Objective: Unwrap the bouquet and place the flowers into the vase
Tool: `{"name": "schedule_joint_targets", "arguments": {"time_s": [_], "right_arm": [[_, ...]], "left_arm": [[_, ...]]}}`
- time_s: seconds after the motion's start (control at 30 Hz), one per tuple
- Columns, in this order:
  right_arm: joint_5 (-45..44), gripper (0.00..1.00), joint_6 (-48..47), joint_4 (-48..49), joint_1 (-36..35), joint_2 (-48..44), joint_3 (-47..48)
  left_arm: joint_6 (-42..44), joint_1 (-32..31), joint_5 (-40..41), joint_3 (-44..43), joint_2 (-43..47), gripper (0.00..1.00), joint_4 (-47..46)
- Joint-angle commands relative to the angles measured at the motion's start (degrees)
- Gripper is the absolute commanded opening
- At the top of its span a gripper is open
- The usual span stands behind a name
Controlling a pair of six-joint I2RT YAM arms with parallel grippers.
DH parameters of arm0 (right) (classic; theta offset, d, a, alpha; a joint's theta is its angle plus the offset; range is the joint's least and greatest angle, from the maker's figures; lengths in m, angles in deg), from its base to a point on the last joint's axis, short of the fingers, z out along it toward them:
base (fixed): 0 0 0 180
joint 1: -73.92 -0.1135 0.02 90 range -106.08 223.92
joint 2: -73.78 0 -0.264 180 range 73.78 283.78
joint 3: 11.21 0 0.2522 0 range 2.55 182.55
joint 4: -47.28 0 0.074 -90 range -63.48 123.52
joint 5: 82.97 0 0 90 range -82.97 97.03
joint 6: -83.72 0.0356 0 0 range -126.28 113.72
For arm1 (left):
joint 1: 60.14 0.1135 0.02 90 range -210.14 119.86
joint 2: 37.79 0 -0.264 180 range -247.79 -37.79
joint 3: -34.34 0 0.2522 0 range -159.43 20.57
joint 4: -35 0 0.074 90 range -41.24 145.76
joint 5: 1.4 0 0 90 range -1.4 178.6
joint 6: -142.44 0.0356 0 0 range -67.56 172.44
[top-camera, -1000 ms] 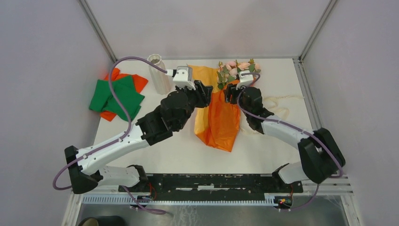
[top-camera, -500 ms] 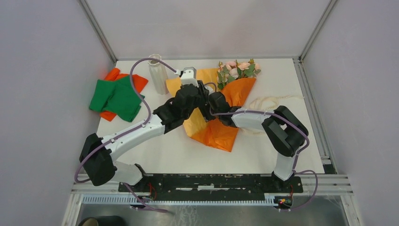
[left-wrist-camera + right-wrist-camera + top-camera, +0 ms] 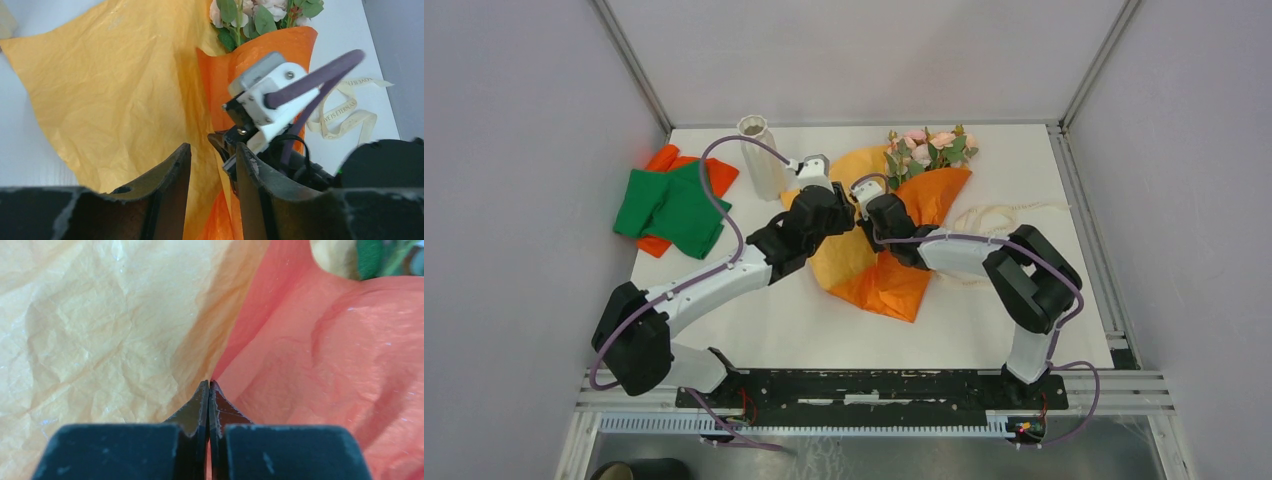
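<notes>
Now that the right gripper [image 3: 208,386] has snapped its jaws together at a crease of the bouquet [image 3: 936,195], lying half-opened right of the vase [image 3: 760,158], left gripper [image 3: 212,157] jaws apart alongside, peeling looks next.

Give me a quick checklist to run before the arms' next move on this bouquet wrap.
1. Right jaws shut at the fold of the orange paper: ok. Paper caught between them: cannot tell.
2. Left jaws parted above the yellow flap: ok.
3. Ribbon off the paper, lying aside: ok.
4. Flowers freed from the paper: not ok, the stems are wrapped.
5. Vase upright: ok.
</notes>
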Motion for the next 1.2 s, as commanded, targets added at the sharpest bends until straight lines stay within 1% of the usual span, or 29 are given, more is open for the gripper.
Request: {"name": "schedule_joint_targets", "arguments": {"time_s": [0.0,0.17,0.3,0.43,0.57,0.73,0.83,0.93,1.03,1.1,1.13,1.17], "right_arm": [[-4.6,0.00,0.1,2.5,0.0,-9.5,-1.8],[-10.6,0.00,0.4,1.7,0.1,-21.6,-7.6],[-14.9,0.00,3.1,2.6,0.9,-31.6,-17.0],[-19.7,0.00,7.1,2.7,1.0,-41.7,-28.0],[-22.9,0.00,10.5,2.1,1.0,-54.2,-38.3],[-32.9,0.00,13.5,-2.1,0.9,-66.7,-46.0],[-35.4,0.01,14.8,-6.1,0.9,-71.0,-47.4],[-36.3,0.05,16.9,-9.6,0.9,-72.4,-48.6],[-37.9,0.22,19.2,-11.5,0.9,-72.8,-49.1],[-39.1,0.29,19.9,-12.7,0.9,-73.6,-48.4],[-39.2,0.37,19.2,-12.5,0.9,-74.4,-48.0],[-39.1,0.39,18.4,-12.0,0.9,-75.1,-47.9]], "left_arm": [[-1.5,-0.1,-1.4,-1.1,-0.5,0.45,-1.7],[-1.6,-0.1,-2.4,-1.2,-2.4,0.45,-2.0],[-1.8,-0.1,-3.4,-2.3,-4.9,0.45,-3.8],[-1.6,-0.1,-6.4,-7.1,-11.0,0.45,-4.3],[-1.5,-0.2,-13.6,-12.1,-19.1,0.45,-6.6],[-2.5,-1.4,-17.9,-16.0,-26.6,0.45,-9.2],[-3.0,-1.6,-19.7,-17.6,-29.5,0.45,-9.6],[-2.9,-1.8,-19.7,-18.3,-30.8,0.45,-9.6],[-2.7,-1.7,-19.6,-18.2,-31.5,0.44,-9.5],[-2.6,-1.7,-19.3,-18.0,-31.7,0.44,-9.3],[-2.4,-1.7,-18.9,-17.7,-31.7,0.44,-9.3],[-2.2,-1.6,-18.6,-17.4,-31.6,0.44,-9.3]]}}
